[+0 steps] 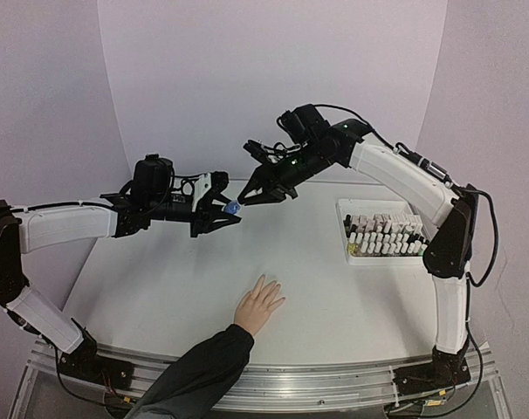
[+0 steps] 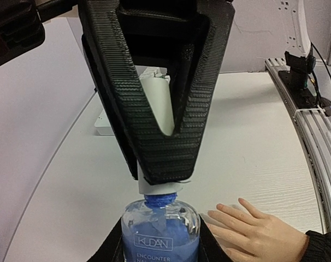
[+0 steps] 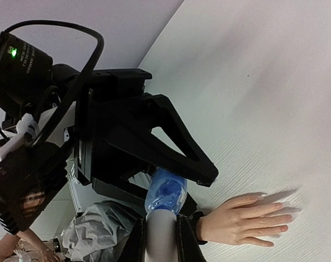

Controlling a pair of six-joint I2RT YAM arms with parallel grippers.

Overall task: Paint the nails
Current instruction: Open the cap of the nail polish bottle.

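Counter (image 1: 334, 297): white and wide. A metal rail (image 1: 273, 384) runs along the near edge. A rack of polish bottles (image 1: 382, 234) sits on the right side, well apart from the person.

Human hand (image 1: 260, 304): palm down near front centre of the counter, fingers spread, dark sleeve (image 1: 203, 362) trailing to the near edge. Both end effectors are raised well above it.

Left end effector (image 1: 228, 213): closed around a blue polish bottle (image 2: 161, 232), body clamped between both fingers.

Right end effector (image 3: 161, 244): closed on the white cap (image 2: 156, 106) at the bottle neck. Cannot tell whether the cap is seated or already loosened.

Nails (image 3: 292, 209): at the fingertips, pointing away from the near edge. They look bare, not painted.

Handling (judgement):
- The nails are thin hard plates on soft, living fingers that may twitch, so they are not to be gripped.
- Only the brush tip should touch them, lightly.
- Grips belong where they are: on the cap, which looks light and stiff, and on the bottle, which looks smooth, breakable and liable to spill if tipped once open.

Room (judgement):
- There is bare counter on the far, left and right sides of the hand.
- Descent from above looks unobstructed.
- The sleeve and rail close off the near side.
- The rack bounds any swing to the right.
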